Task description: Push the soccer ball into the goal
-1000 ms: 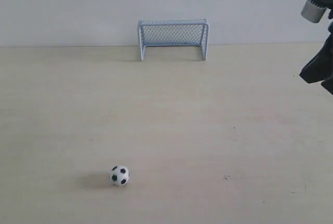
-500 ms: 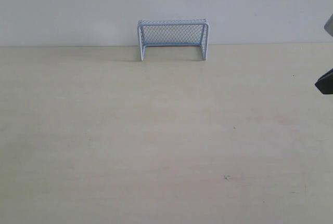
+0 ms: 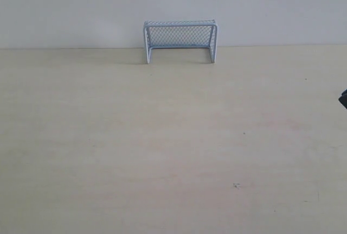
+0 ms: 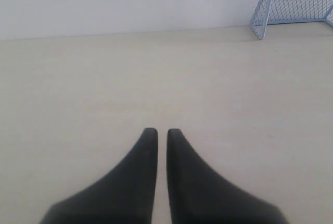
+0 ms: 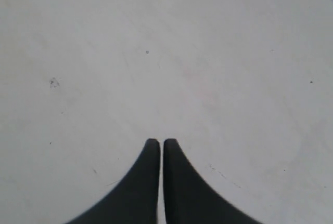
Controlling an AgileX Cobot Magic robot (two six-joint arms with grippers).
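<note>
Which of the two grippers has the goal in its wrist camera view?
The left gripper: its view shows the goal beside the wall, while the right gripper view shows only tabletop.

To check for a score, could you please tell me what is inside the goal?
Inside the goal, only its netting and bare table show; no soccer ball is visible there. Nothing covers the mouth.

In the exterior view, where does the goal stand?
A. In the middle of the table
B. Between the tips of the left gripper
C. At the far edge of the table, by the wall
C: the goal stands upright at the far edge of the table, close by the wall.
</note>
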